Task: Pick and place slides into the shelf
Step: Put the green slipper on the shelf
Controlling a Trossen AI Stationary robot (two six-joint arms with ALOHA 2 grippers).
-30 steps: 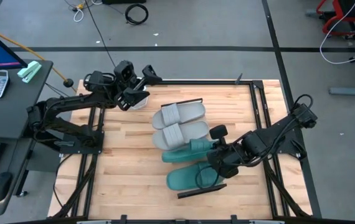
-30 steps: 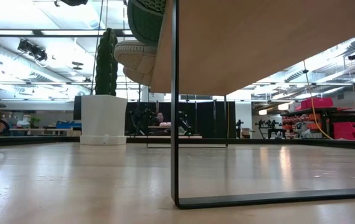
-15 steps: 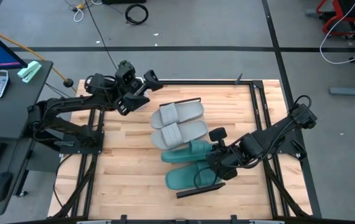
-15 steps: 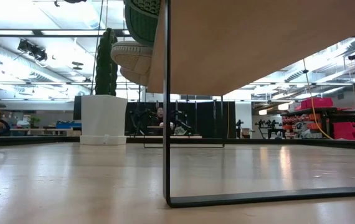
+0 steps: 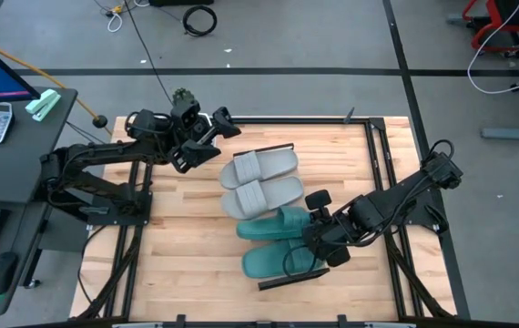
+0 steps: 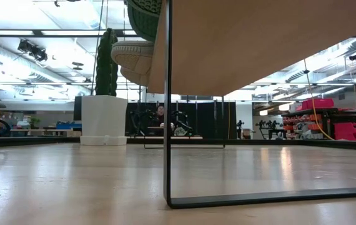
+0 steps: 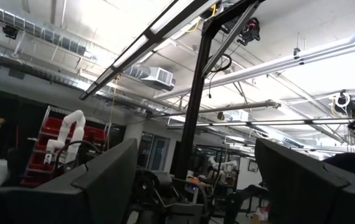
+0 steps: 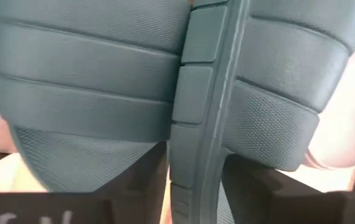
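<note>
The four slides lie side by side in a column at the centre of the high view, on the shelf (image 5: pixel 269 281), whose black frame end shows at the lower edge of the column. Each slide has its long axis running left to right in the frame, a little tilted. The upper grey slide (image 5: pixel 265 167) and the lower grey slide (image 5: pixel 261 195) have their straps toward the left. Below them come the upper teal slide (image 5: pixel 273 221) and the lower teal slide (image 5: pixel 279 261).

The right gripper (image 5: pixel 325 230) stands at the right ends of the two teal slides, between them, touching the upper one. In the right wrist view the teal straps (image 8: pixel 84 93) fill the frame just beyond the two dark fingers (image 8: pixel 134 186), which are spread apart with an edge of teal rubber between them.

The left gripper (image 5: pixel 212 133) hovers in the upper left of the high view, well apart from the slides, with its fingers spread and nothing between them.
</note>
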